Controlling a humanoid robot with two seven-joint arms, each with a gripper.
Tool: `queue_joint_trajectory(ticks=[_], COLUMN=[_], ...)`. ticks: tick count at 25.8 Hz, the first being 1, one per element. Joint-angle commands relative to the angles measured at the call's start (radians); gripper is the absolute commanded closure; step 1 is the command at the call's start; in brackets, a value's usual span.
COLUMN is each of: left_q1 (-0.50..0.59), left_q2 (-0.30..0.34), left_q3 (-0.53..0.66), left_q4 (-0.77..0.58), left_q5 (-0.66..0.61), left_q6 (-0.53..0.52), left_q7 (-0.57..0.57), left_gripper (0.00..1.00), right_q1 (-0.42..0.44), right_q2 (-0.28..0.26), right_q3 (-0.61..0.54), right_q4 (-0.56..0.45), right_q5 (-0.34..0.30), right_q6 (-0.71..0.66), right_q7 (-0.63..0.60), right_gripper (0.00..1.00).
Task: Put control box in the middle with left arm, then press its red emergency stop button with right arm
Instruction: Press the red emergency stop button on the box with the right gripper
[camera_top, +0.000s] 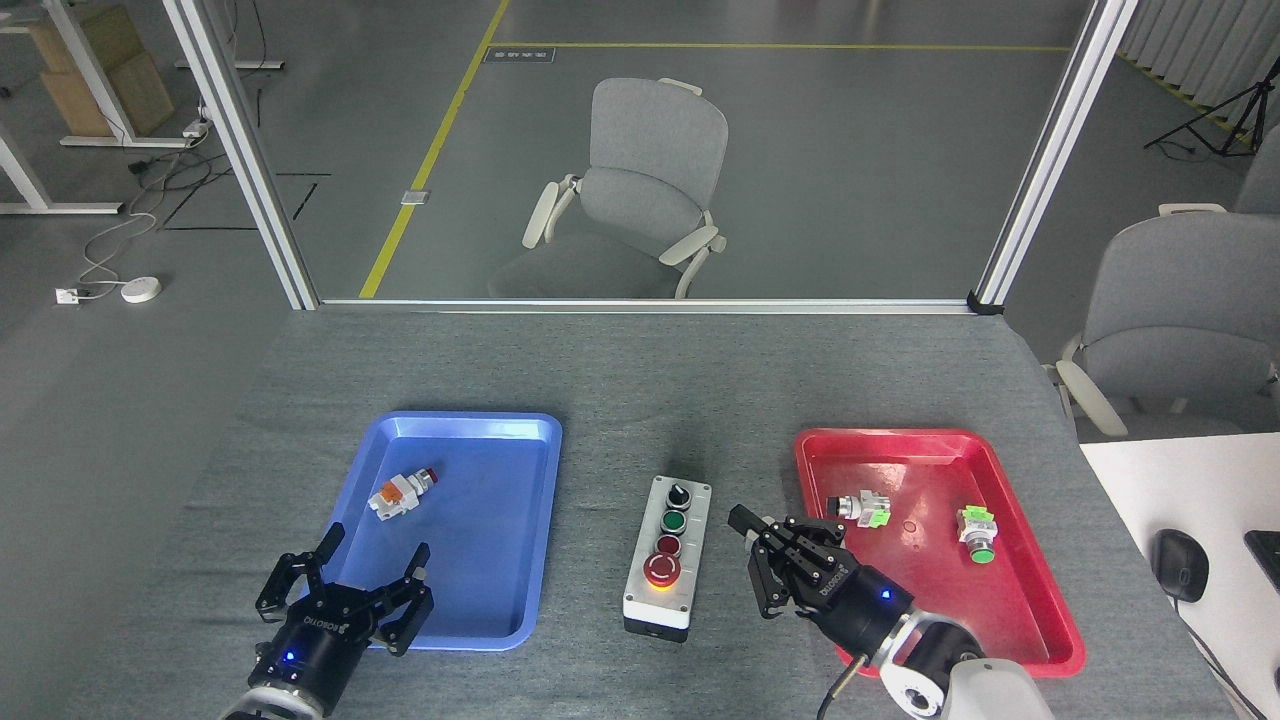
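Observation:
The control box lies lengthwise on the bare grey cloth of the middle, between the two trays. Its black knob is at the far end and the red emergency stop button with its yellow ring is at the near end. My left gripper is open and empty over the front left corner of the blue tray, well left of the box. My right gripper is shut on nothing, tilted left. Its tip is just right of the box, level with the green button, and does not touch it.
An orange-and-white push-button part lies in the blue tray. The red tray on the right holds two green-and-white parts. A white desk with a black mouse adjoins the table's right edge. A metal-framed glass partition runs along the far edge.

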Motion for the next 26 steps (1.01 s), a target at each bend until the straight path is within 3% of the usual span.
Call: queue_joint_trajectory(ticks=[1,9,23,26], left_q1=[-0.004,-0.01,-0.023,-0.023], left_q2=[0.007,0.001,-0.065,-0.065], left_q3=[0.005,0.086,0.113,0.113], left_q4=[0.021,0.061,0.082,0.082], left_q5=[0.001,0.015,0.002,0.002], left_q6=[-0.015,-0.026,0.024,0.025], left_q7=[0.004,-0.016,-0.047,-0.047], left_gripper=[0.01,0.01,0.01,0.01], right_q1=[-0.037,-0.066,-0.066,-0.066], right_q2=[0.029,0.086,0.1,0.103], right_q3=[0.051,0.101,0.115,0.115], right_q4=[0.064,0.135,0.21,0.236], right_q5=[0.0,0.03,0.043,0.075], right_q6=[0.001,0.018,0.087,0.104], right_q7=[-0.001,-0.002,-0.002,-0.002], right_gripper=[1.0,1.0,1.0,1.0])
